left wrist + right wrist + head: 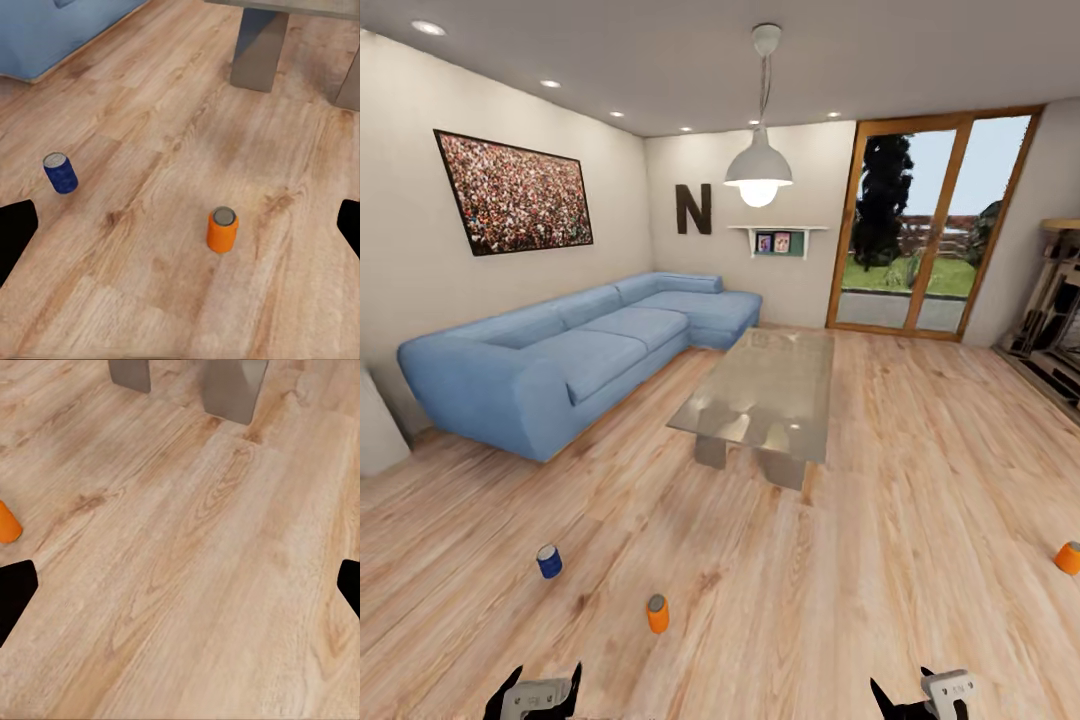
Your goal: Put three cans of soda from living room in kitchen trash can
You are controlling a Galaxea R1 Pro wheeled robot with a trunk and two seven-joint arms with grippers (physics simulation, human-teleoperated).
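We stand at the fetching step: left gripper (538, 697) spread and empty, a blue can (549, 561) ahead, the nearest orange soda can (658, 613) upright on the plank floor (780, 590), right gripper (923, 698) spread, another orange soda can (1068, 558) far right. Next we must lower toward the nearest can.

sofa (570, 350) left, table (760, 395) right (cans (657, 613) nearer)

Blue sofa (570, 355), glass table (765, 385), pendant lamp (758, 170), blue can (549, 561) upright on floor
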